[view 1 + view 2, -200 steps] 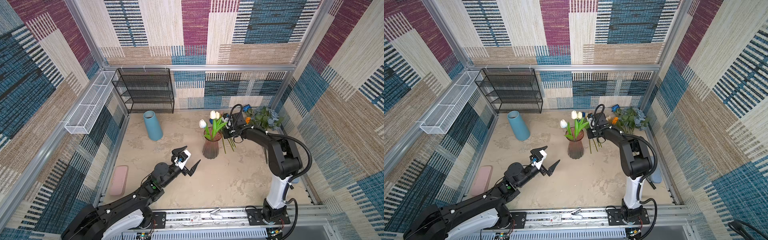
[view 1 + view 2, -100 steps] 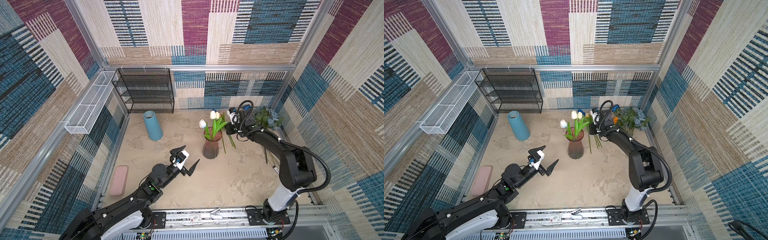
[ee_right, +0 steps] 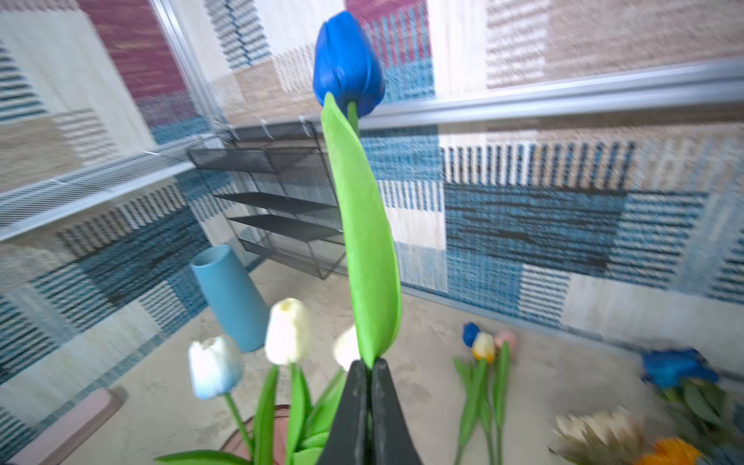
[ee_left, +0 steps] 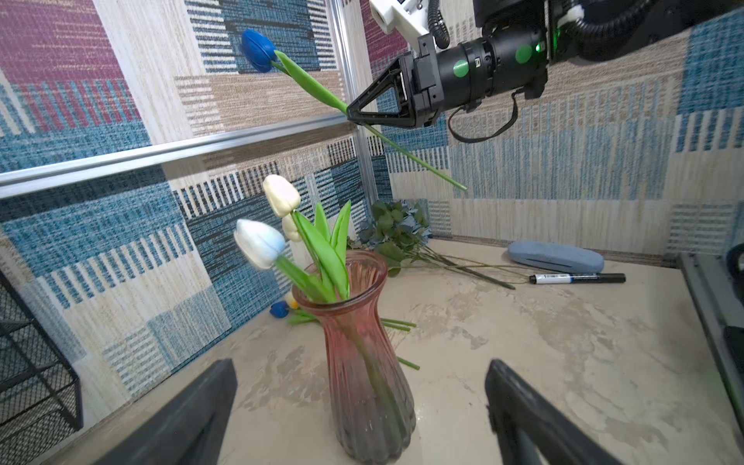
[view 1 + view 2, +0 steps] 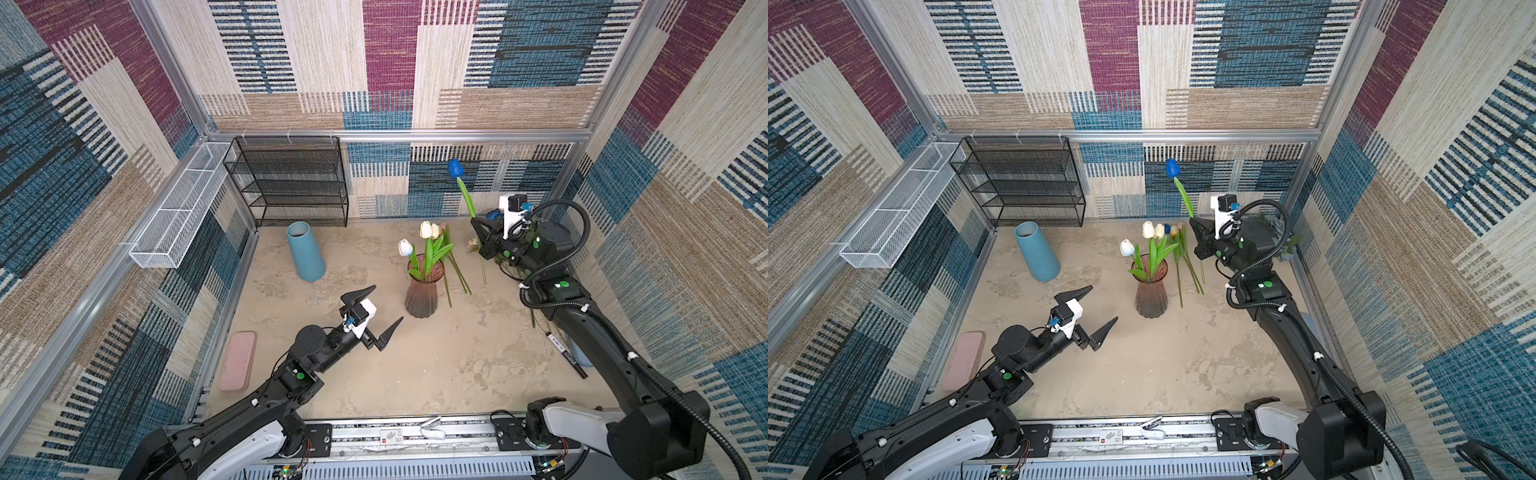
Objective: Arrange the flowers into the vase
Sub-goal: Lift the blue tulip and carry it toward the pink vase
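Note:
A pink ribbed glass vase stands mid-table and holds white tulips. My right gripper is shut on the stem of a blue tulip. It holds the tulip up in the air, behind and right of the vase. More flowers lie on the table right of the vase, among them a cream sunflower. My left gripper is open and empty, left of the vase and apart from it.
A blue cone vase stands at the back left before a black wire shelf. A white wire basket hangs on the left wall. A pink case lies front left. A marker and a blue case lie at the right.
My right gripper has risen with the blue tulip, whose bloom now stands high against the back wall. The left gripper has shifted slightly and stays open.

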